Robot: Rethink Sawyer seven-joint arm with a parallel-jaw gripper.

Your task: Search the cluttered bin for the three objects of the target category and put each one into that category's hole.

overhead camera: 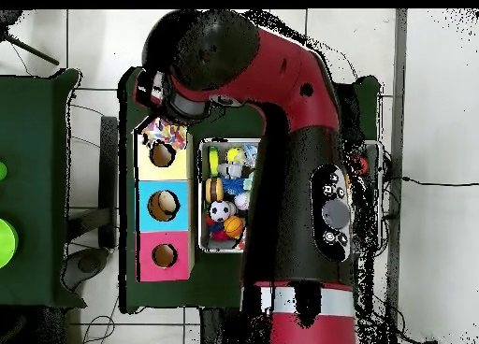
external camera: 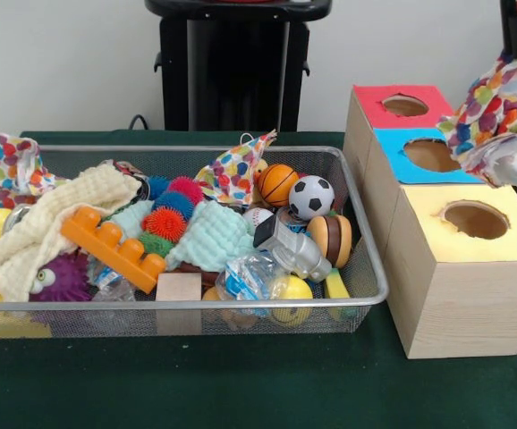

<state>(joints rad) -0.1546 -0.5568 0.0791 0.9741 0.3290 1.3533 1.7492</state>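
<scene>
- A wire bin (external camera: 366,268) sits on the green table (external camera: 241,384), crowded with toys and cloths.
- Beside it stand three wooden boxes, each with a round hole on top: a red box (external camera: 373,112), a blue box (external camera: 393,161) and a yellow box (external camera: 455,268).
- A spotted cloth (external camera: 495,121) hangs in the air above the blue and yellow boxes, at the right edge of the front view; from overhead it lies just beyond the yellow box's hole (overhead camera: 162,155).
- The gripper (overhead camera: 170,107) seems to be above that cloth, but the arm (overhead camera: 299,144) hides it from above; the front view catches just part of it, at the edge, with its fingers clenched on the cloth.
- Two more spotted cloths lie in the bin: one (external camera: 17,170) draped over the far left corner, another (external camera: 238,170) propped up at the back near the middle.
- Also in the bin: a cream cloth (external camera: 53,219), an orange brick (external camera: 113,246), a mint cloth (external camera: 209,237), spiky balls (external camera: 165,223), a basketball (external camera: 277,184), a soccer ball (external camera: 311,197) and a wooden block (external camera: 178,288).
</scene>
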